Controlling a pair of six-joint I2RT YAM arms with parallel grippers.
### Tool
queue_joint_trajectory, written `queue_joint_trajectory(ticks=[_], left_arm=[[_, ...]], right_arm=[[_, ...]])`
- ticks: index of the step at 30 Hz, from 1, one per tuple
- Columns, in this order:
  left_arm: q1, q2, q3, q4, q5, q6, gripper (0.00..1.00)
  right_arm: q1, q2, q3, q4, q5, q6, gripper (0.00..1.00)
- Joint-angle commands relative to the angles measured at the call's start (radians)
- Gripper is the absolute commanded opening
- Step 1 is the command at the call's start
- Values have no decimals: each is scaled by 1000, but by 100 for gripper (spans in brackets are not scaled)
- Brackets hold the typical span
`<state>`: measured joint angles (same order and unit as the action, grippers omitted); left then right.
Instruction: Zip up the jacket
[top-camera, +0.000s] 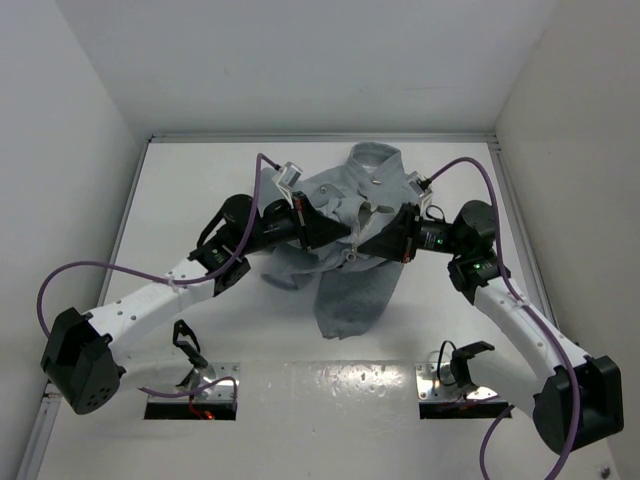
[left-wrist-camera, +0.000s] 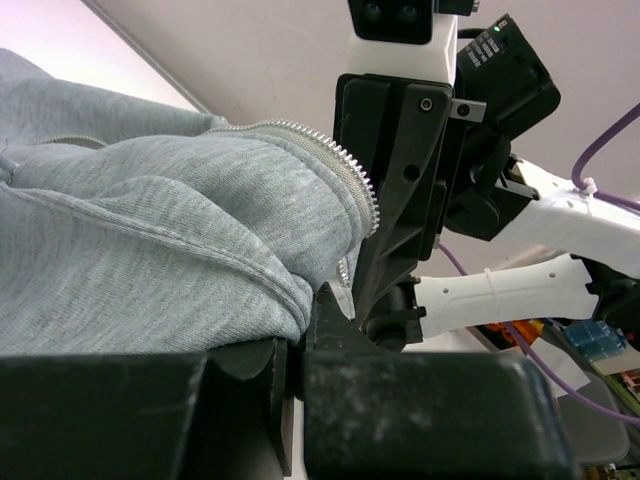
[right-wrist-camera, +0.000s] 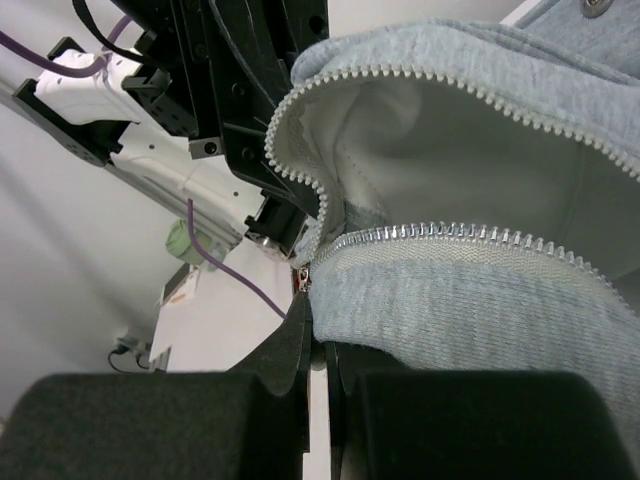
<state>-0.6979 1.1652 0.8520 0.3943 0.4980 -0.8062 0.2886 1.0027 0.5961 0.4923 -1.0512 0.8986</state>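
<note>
The light grey jacket (top-camera: 350, 290) lies mid-table, collar toward the far wall, its front parted below the collar. My left gripper (top-camera: 335, 237) and right gripper (top-camera: 378, 243) face each other tip to tip over the front opening. In the left wrist view the left gripper (left-wrist-camera: 297, 345) is shut on a fold of the jacket (left-wrist-camera: 150, 230) beside the zipper teeth (left-wrist-camera: 345, 165). In the right wrist view the right gripper (right-wrist-camera: 318, 330) is shut on the zipper's (right-wrist-camera: 480, 300) pull tab, right under the small metal slider (right-wrist-camera: 303, 281). White lining shows above the teeth (right-wrist-camera: 450, 235).
The white table (top-camera: 200, 180) is boxed in by walls on the left, right and far sides. Purple cables (top-camera: 95, 268) loop off both arms. Two metal mounting plates (top-camera: 195, 385) sit at the near edge.
</note>
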Motion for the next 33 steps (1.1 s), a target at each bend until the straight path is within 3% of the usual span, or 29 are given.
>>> queue_joint_trajectory(ticks=[1, 33], left_arm=[[-14, -9, 48, 77, 10, -4, 0], [5, -36, 51, 21, -1, 45, 0]], right_arm=[[4, -4, 59, 75, 2, 8, 0], [-14, -22, 33, 62, 33, 51, 0]])
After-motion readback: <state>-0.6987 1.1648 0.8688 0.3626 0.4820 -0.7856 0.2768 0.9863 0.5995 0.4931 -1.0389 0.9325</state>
